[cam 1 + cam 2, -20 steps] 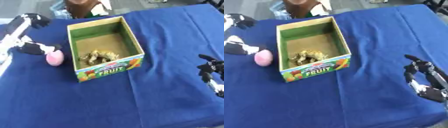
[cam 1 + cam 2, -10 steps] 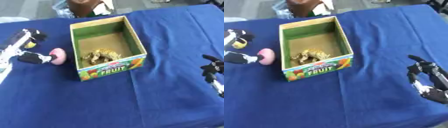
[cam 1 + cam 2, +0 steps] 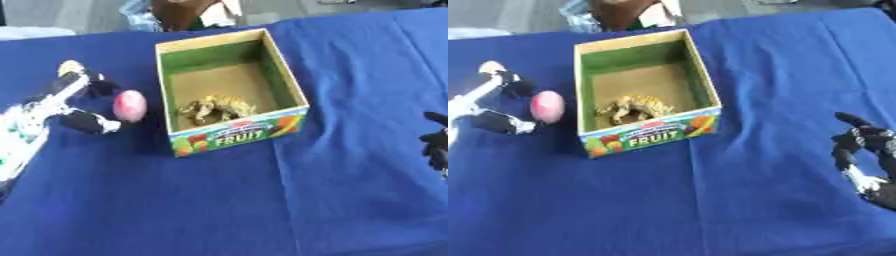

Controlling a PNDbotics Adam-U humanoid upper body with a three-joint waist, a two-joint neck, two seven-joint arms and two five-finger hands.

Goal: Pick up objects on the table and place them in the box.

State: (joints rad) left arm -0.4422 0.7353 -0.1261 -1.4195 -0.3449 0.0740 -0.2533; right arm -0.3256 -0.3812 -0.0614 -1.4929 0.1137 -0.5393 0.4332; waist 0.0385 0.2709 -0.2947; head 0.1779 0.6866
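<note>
Egg (image 3: 129, 105) left of box (image 3: 289, 82), toy (image 3: 215, 107) inside.

A blue cloth covers the surface (image 3: 219, 200); an open cardboard box (image 3: 231, 135) printed FRUIT stands toward its far edge, left of centre; a pink egg-shaped object (image 3: 129, 105) lies on the cloth just beside the box's left wall.

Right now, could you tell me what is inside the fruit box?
Inside the fruit box lies one tan, lumpy object near the front wall, on the brown floor. The front wall hides the floor strip just behind it.
</note>
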